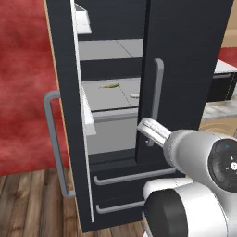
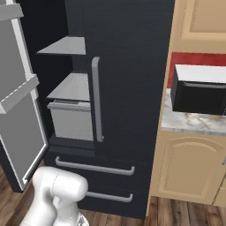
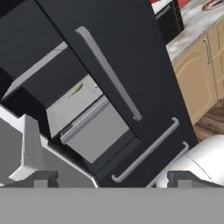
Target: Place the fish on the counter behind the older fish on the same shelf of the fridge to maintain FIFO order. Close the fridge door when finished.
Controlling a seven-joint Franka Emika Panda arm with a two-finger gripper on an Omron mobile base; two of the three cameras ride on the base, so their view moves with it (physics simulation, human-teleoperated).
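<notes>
The fridge (image 1: 185,69) stood with its left door (image 1: 65,115) swung wide and its right door shut, while the gripper (image 3: 111,179) hung back from the opening, jaws spread wide and holding nothing. Ahead of the hand and well apart from it, the fish (image 1: 110,85), slender and olive-yellow, lay toward the back of the shelf (image 1: 106,97) just over the wide grey drawer (image 2: 73,121). The older fish (image 1: 134,96), pale and oval, sat nearer the hand, around the middle of the shelf's depth beside the closed door. That order, new stock behind and old stock in front, appeared to be the first-in, first-out arrangement the task wanted, so the placing looked done and the empty hand fit a release already made. What remained, by this reading, was the open door, which stood off to the hand's left with its grey bar handle (image 1: 54,139) facing outward. The counter (image 2: 194,121) lay off to the hand's right, beyond the closed door.
</notes>
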